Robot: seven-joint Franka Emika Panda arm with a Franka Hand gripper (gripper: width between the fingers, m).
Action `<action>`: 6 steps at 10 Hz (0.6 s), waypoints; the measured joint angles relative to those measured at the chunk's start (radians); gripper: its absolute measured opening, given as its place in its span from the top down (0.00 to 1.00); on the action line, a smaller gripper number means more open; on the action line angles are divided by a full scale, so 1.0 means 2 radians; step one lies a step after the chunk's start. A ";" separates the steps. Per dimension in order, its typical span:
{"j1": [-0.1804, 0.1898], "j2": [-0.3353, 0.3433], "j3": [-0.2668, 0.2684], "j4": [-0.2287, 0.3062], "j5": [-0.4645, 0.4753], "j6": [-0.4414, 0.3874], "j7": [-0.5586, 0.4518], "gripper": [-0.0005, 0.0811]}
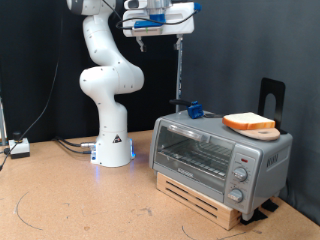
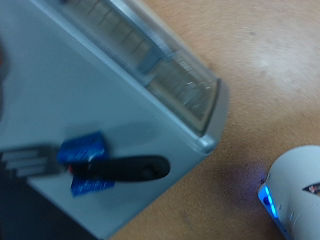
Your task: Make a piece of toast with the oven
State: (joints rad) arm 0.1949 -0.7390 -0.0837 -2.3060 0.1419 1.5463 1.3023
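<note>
The oven point(image 1: 215, 152) is a small silver toaster oven on a wooden base at the exterior view's right, its glass door shut and its knobs on the right panel. The piece of toast point(image 1: 250, 122) lies on a round tan board on the oven's roof, towards the right. My gripper point(image 1: 143, 33) hangs high above the oven's left end, at the exterior view's top, with nothing between its fingers. The wrist view looks down on the oven's grey roof point(image 2: 90, 95) and glass door edge point(image 2: 170, 70); neither the toast nor my fingers show there.
A blue-taped tool with a black handle point(image 2: 112, 168) lies on the roof point(image 1: 193, 109). A thin rod point(image 1: 178, 70) and a black stand point(image 1: 272, 95) rise behind the oven. The arm's white base point(image 1: 112, 150) point(image 2: 296, 190) stands beside it. A small box with cables point(image 1: 18, 148) sits far left.
</note>
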 joint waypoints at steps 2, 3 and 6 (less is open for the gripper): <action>0.012 0.016 -0.011 0.010 0.006 -0.002 -0.024 0.01; 0.017 0.014 -0.013 0.008 0.011 -0.003 -0.062 0.01; 0.052 0.012 -0.047 0.008 0.022 -0.012 -0.235 0.01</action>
State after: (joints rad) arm 0.2987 -0.7157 -0.1768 -2.2897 0.1861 1.5221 0.8329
